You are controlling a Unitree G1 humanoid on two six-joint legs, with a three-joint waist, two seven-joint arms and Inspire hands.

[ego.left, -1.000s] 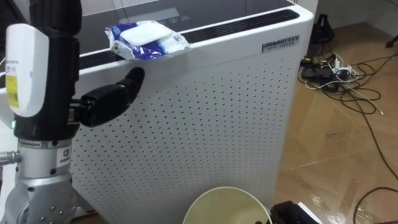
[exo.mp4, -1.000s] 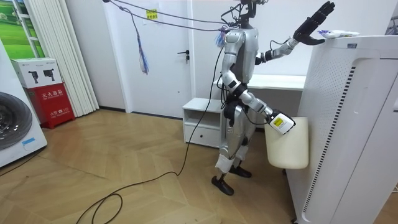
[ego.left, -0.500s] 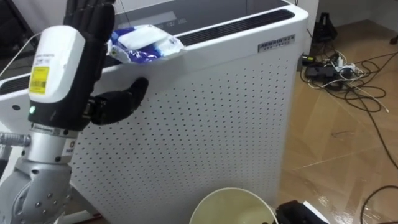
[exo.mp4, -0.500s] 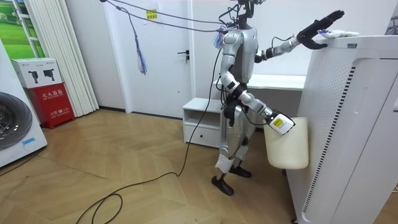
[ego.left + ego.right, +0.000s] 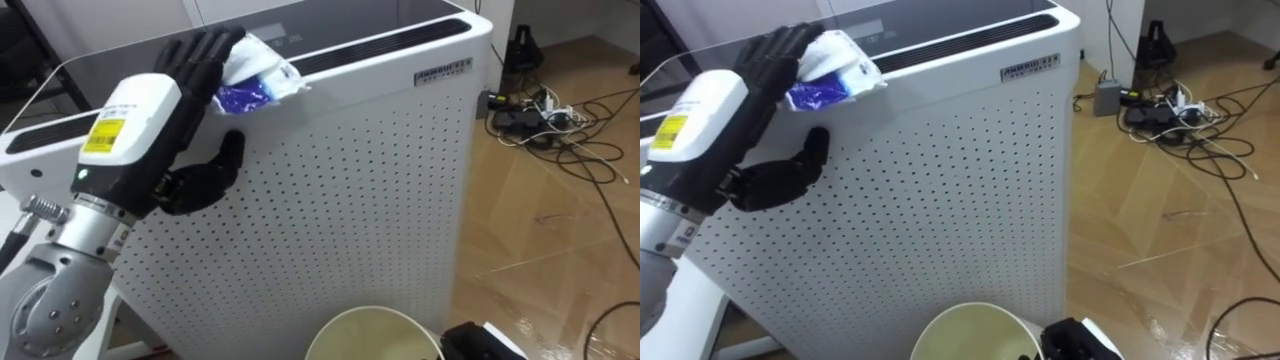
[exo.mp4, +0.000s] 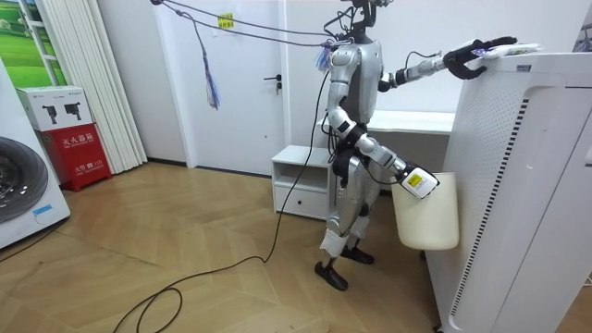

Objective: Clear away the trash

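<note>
A crumpled blue and white wrapper lies on the top front edge of a tall white perforated appliance. My left hand reaches up to it. Its fingers lie over the wrapper's left part, only slightly bent, and the thumb rests lower against the perforated side. In the room view the robot stands beside the appliance with the left hand on its top. My right hand carries a cream bin off the floor, low beside the appliance. The bin's rim shows below, with the right hand at its edge.
Cables and a power strip lie on the wooden floor to the right of the appliance. Behind the robot stand a low white cabinet and a white table. A washing machine and a red box are at the room view's left.
My left hand came down from a raised position onto the wrapper, which is now bunched under the fingers. The bin and right hand stayed put.
</note>
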